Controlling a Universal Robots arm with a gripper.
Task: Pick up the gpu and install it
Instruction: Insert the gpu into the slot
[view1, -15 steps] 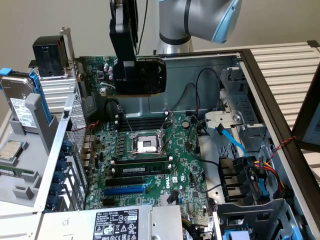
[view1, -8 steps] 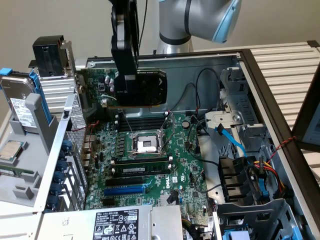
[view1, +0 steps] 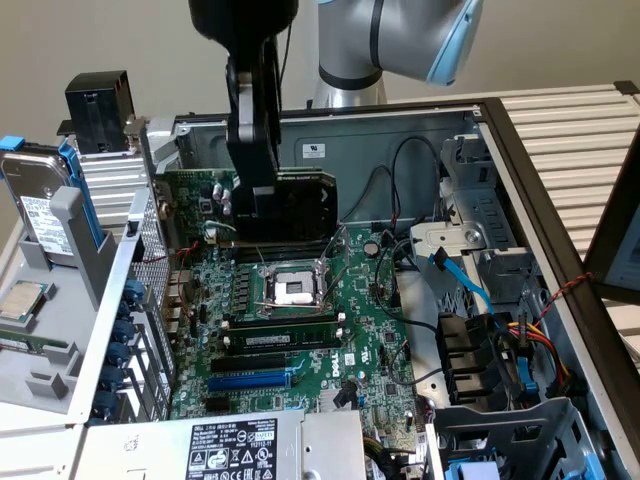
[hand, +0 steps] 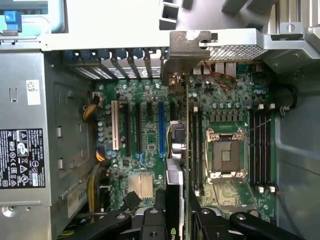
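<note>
Nearest, at the bottom of the exterior view, the power supply (view1: 235, 445) lies well apart from the work and looks like no threat. Beyond it, on the motherboard (view1: 375, 335), come the blue slot (view1: 250, 378), the memory sticks (view1: 280, 335) and then the open socket (view1: 297, 288), whose bare contacts are the most fragile thing here.

Just past the socket, in the upper centre of the exterior view, the pincer (view1: 258, 200) is clamped on the gpu (view1: 305, 205), gripping the card by its two faces. The card stands on edge over the board. I cannot tell whether its lower edge touches anything.

The main hazard, I judge, is a misaligned descent. If the card's edge sits beside its slot, not over it, pressing down could bend the card or gouge the board. A drift toward the socket could crush its pins.

In the wrist view the bracket (hand: 186, 50) sits close to the rear grille (hand: 230, 52), where it could catch on the case wall and tilt the card. A tilted card could also slip in the grip.

Farthest, the cables (view1: 394, 180) by the back wall could snag the arm.
</note>
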